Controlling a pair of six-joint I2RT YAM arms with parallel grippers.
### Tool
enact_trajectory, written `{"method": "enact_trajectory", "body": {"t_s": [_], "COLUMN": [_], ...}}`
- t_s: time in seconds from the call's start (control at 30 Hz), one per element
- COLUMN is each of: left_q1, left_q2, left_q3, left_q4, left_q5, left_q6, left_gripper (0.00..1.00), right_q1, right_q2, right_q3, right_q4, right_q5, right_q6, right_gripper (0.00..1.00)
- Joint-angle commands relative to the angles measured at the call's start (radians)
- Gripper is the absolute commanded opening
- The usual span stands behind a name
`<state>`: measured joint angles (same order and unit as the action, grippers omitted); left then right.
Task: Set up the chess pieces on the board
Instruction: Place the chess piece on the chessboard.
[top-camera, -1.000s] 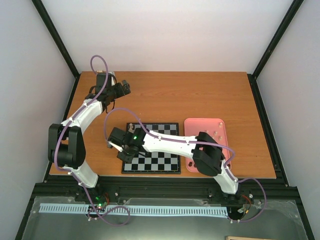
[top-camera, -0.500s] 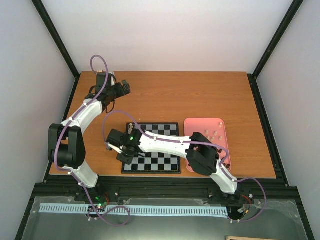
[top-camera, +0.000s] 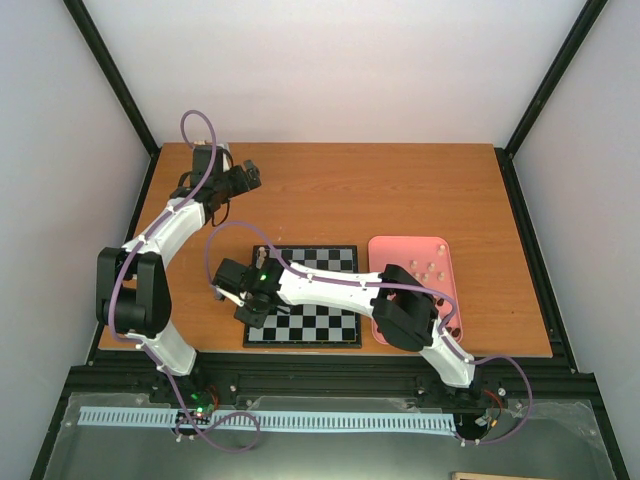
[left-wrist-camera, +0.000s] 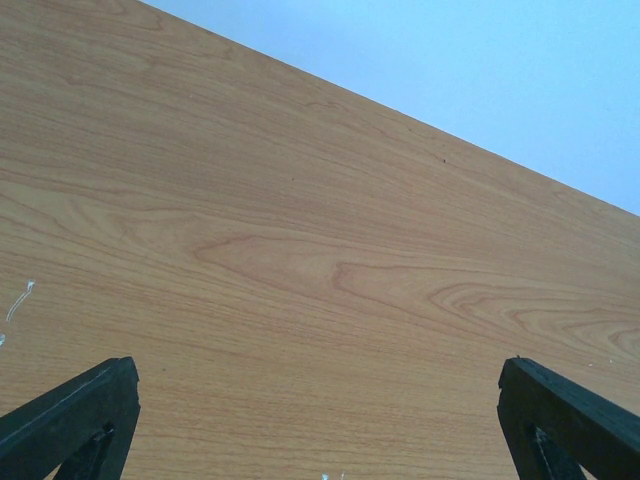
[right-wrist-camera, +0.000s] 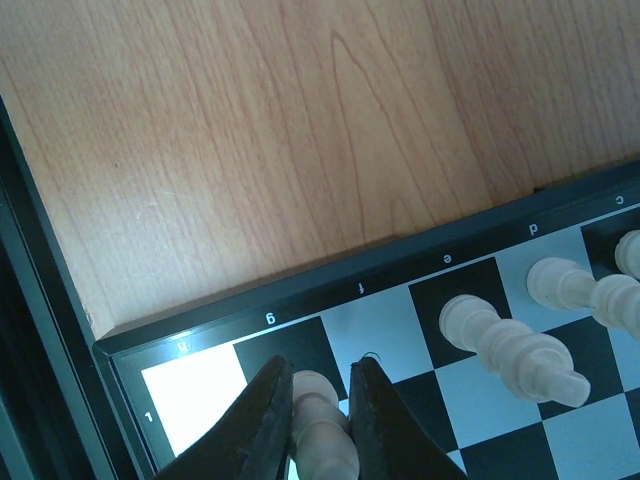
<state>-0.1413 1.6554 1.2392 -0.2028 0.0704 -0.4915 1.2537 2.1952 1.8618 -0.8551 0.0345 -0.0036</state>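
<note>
Right jaws: nearly closed on a cream piece (right-wrist-camera: 318, 415), which is pinched on both sides by the fingers (right-wrist-camera: 262, 425); the narrow gap is set by how slender the piece is.
Held piece: carried upright at the board's (right-wrist-camera: 300, 300) near-left corner, its base over the dark square lettered g in the first row. Whether the base is fully seated cannot be told.
Reason for the hold: the piece is gripped low along its body, so it is kept vertical and can be set down square. This is a judgement.
Back row: cream pieces are seen standing on e (right-wrist-camera: 500, 345) and d (right-wrist-camera: 565, 285), and another is cut off at the frame edge near c. The f and h squares are bare, so the row is judged to be filled from the far end toward the near end.
Left jaws: spread fully wide with nothing held, over bare table (left-wrist-camera: 300, 250) at the far-left corner. The left arm (top-camera: 170, 225) is judged to be parked there so that the board is left to the other arm.
Tray (top-camera: 395, 250): pink, set just right of the board as the supply; several small pale pieces (top-camera: 432, 268) lie in it.
Step judged: release on g. A slight opening and a straight lift would be needed, since a dragged finger could tip the piece.
</note>
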Motion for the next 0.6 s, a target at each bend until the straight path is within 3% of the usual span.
{"method": "enact_trajectory", "body": {"t_s": [0.0, 0.57], "left_q1": [0.003, 0.003], "left_q2": [-0.016, -0.005], "left_q3": [0.011, 0.014], "left_q4": [0.006, 0.008], "left_q5": [-0.012, -0.015], "left_q6": [0.022, 0.024], "left_gripper": [1.0, 1.0], "right_q1": [0.01, 0.0], "right_q2": [0.014, 0.044], "right_q3": [0.011, 0.011], "right_q4": [0.013, 0.04], "right_q5": [0.022, 0.009], "right_q6": [-0.005, -0.022], "right_gripper": [0.17, 0.17]}}
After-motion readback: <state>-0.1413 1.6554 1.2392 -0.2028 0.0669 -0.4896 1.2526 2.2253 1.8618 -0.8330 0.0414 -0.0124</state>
